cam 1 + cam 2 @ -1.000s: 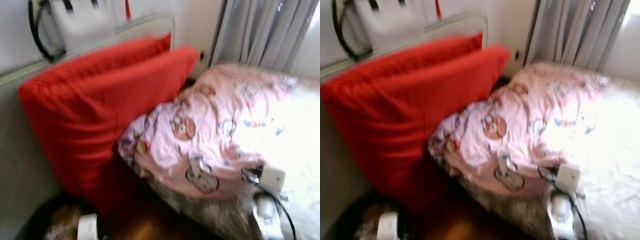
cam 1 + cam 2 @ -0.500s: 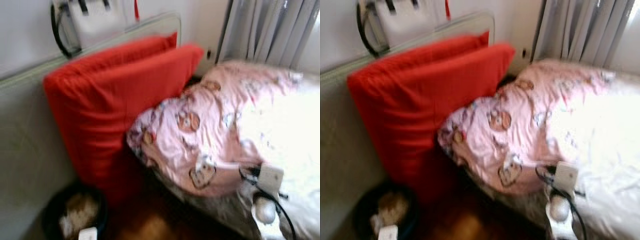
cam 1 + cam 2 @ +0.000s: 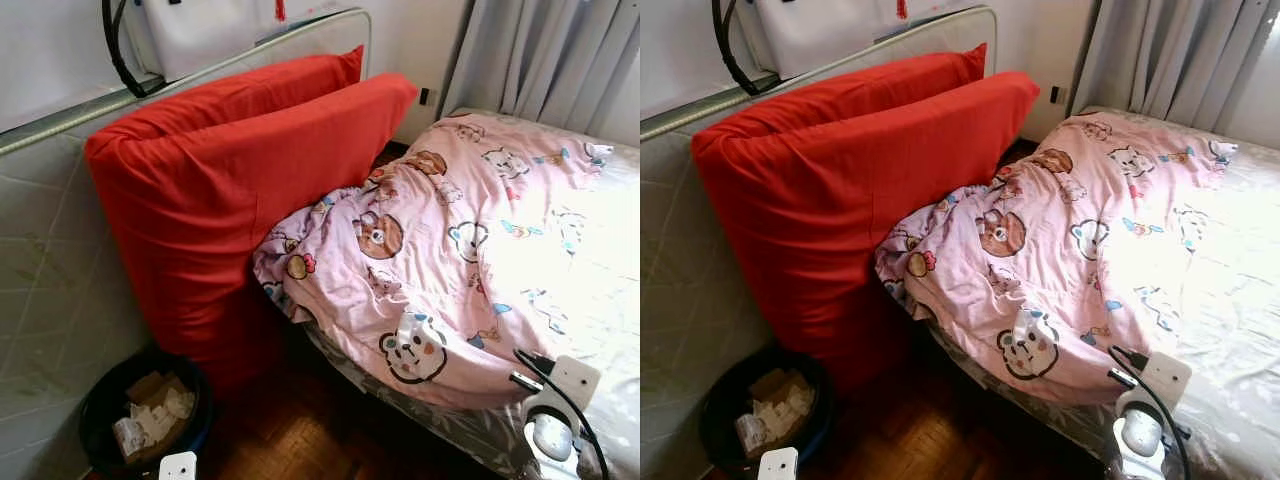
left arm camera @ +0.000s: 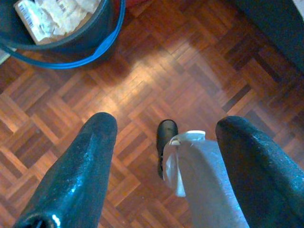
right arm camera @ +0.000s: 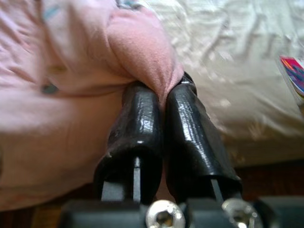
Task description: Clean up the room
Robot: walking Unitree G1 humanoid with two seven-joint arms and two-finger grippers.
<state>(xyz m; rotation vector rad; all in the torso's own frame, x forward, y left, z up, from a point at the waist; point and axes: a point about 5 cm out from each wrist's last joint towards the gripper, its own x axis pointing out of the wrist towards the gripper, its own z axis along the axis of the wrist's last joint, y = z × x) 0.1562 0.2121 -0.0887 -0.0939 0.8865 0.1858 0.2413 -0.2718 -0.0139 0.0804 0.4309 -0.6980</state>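
A pink cartoon-bear blanket [image 3: 440, 250] lies bunched across the bed [image 3: 600, 300], filling the centre and right of the head views, its lower edge draping over the bed's near side toward the parquet floor [image 3: 290, 440]. In the right wrist view the right hand [image 5: 162, 102] has its two black fingers [image 5: 140, 123] pressed together with a fold of the pink blanket pinched between their tips; the pink cloth spreads across the upper left of that frame and pale white sheet [image 5: 237, 52] shows in the upper right. In the left eye view this hand's white wrist housing and black cable sit at the lower right corner, right at the blanket's lower edge. Left of the blanket, in the middle left of the head views, two big red cushions [image 3: 230, 190] stand on edge, leaning against an upright pale quilted mattress [image 3: 50, 270] along the left side; the blanket's left edge touches the nearer cushion. A dark bin [image 3: 140, 415] with crumpled paper and cardboard inside sits on the floor in the lower left, at the foot of the cushions. In the left wrist view the left hand [image 4: 164, 142] hangs over the parquet with its fingers [image 4: 90, 156] spread wide apart and holding nothing, the bin's blue-trimmed rim [image 4: 66, 45] at the upper left of that frame, well away from the blanket. Grey curtains [image 3: 540, 60] hang at the upper right.
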